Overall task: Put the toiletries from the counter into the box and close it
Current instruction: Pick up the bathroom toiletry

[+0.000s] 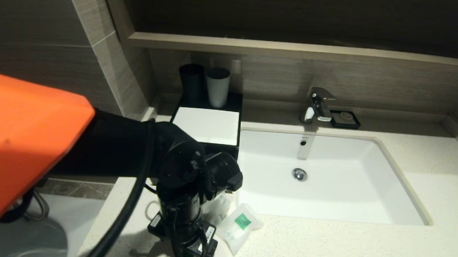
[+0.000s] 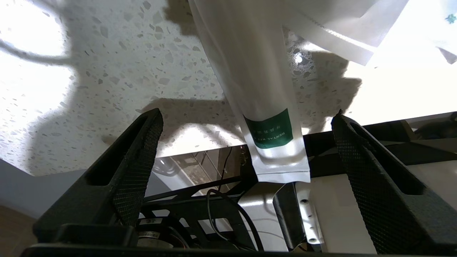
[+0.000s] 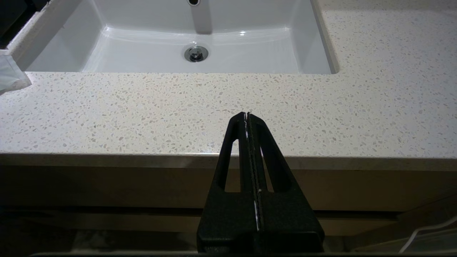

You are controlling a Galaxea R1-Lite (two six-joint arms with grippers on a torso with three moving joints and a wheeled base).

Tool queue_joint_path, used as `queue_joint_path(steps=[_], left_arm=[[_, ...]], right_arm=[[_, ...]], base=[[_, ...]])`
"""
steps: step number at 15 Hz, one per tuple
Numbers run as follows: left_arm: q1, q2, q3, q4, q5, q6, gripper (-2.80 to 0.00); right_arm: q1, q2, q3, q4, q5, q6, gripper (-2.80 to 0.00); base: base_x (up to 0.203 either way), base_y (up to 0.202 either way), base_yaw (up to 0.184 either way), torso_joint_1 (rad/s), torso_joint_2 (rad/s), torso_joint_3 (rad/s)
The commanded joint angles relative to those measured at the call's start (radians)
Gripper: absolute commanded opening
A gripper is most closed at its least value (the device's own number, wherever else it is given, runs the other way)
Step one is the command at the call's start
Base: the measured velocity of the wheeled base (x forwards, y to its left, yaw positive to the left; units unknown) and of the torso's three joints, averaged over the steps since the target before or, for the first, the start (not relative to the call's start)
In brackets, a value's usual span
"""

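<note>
Left gripper (image 2: 246, 132) is down over the front left of the counter (image 1: 325, 243), fingers (image 2: 142, 142) spread wide, not touching anything; the toothbrush pack (image 2: 257, 89) lies between them, its green-label end hanging out past the counter's front edge; in the head view the left arm hides most of this, wrist pointing down at the counter edge. Just beside it, toward the sink (image 1: 328, 180), lies the squarish green-label sachet (image 1: 241, 227) flat on the counter; a small plain sachet (image 1: 219, 208) sits just behind it, partly under the arm and overlapping the far end of the toothbrush pack in the left wrist view. Right gripper (image 3: 247, 117) is parked high in front of the counter's front edge, fingers pressed together, holding nothing; not seen in the head view. Further back, left of the sink, the box (image 1: 207, 125) sits with its white top panel up; whether the drawer is out cannot be told, arm blocks its front. Behind the box stand a black cup (image 1: 191, 83) and a grey cup (image 1: 217, 86); faucet (image 1: 318, 105) and a black soap dish (image 1: 345, 119) at the back wall.
</note>
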Motion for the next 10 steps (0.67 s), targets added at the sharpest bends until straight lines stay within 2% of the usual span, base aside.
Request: queue_joint_path(steps=[1, 5, 7, 10], left_arm=[[0.0, -0.002, 0.009, 0.006, -0.001, -0.008, 0.0], [0.0, -0.005, 0.01, -0.004, -0.007, -0.011, 0.0], [0.001, -0.009, 0.001, -0.004, -0.063, -0.011, 0.0], [0.003, -0.006, 0.001, -0.007, -0.073, -0.009, 0.0]], right_arm=[[0.0, 0.001, 0.0, 0.0, 0.0, 0.0, -2.8], [0.0, 0.001, 0.0, 0.0, 0.0, 0.0, -2.8], [0.0, 0.001, 0.0, 0.0, 0.0, 0.0, -2.8], [0.0, 0.001, 0.0, 0.0, 0.0, 0.0, -2.8]], base=[[0.0, 0.0, 0.0, 0.0, 0.0, 0.0], [0.0, 0.0, 0.0, 0.0, 0.0, 0.0], [0.0, 0.0, 0.0, 0.0, 0.0, 0.0], [0.0, 0.0, 0.0, 0.0, 0.0, 0.0]])
